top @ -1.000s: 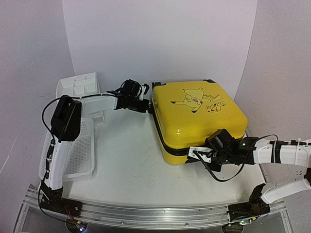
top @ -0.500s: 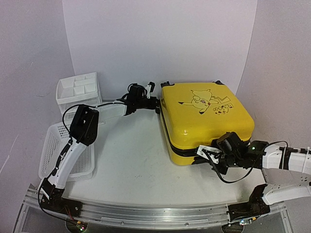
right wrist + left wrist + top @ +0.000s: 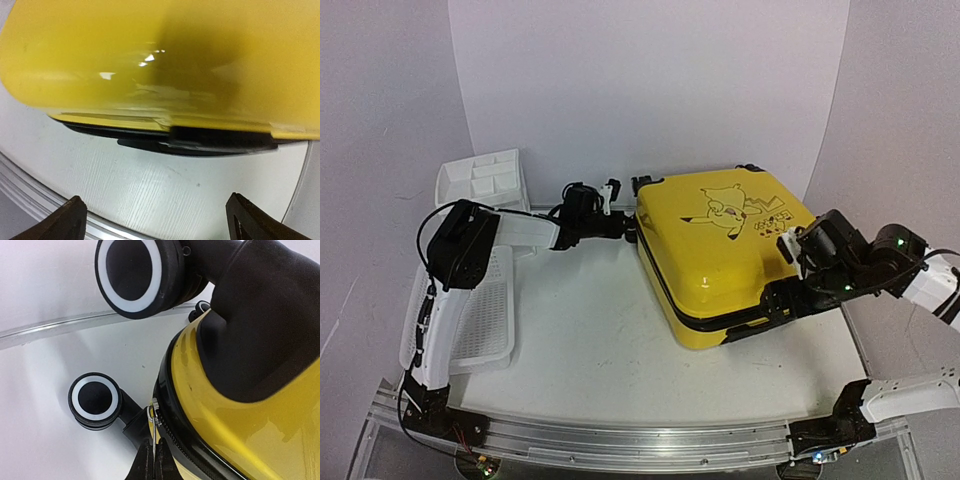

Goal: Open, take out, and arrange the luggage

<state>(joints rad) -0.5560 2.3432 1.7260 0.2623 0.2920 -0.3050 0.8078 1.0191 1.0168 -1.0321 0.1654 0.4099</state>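
In the top view the luggage (image 3: 725,255) lies flat and zipped shut on the table (image 3: 590,340), at about 3 o'clock of the table's centre, with the white mesh basket (image 3: 480,310) at 9 o'clock and the white drawer unit (image 3: 485,178) at 10 o'clock. The left gripper (image 3: 620,225) meets the case at its 10 o'clock corner, while the right gripper (image 3: 782,298) hangs by the 4 o'clock corner; I cannot tell from here whether it touches the shell. From the left wrist, the left gripper (image 3: 152,462) sits at 6 o'clock with its jaws pressed together on what looks like the zipper pull (image 3: 155,412), just where the black zipper band (image 3: 185,440) bends past the small wheel (image 3: 95,400); the large wheel (image 3: 132,275) fills 12 o'clock. From the right wrist, the right gripper (image 3: 155,200) is spread wide and holds nothing, its tips at 7 and 5 o'clock over bare table, the yellow shell and its black handle (image 3: 220,137) apart from them. The likely trouble is twofold. The thin pinch could slip off the pull as the zip rounds the corner. And with nothing bracing the case, a pull on the zip may drag or swing the whole case instead of opening it.
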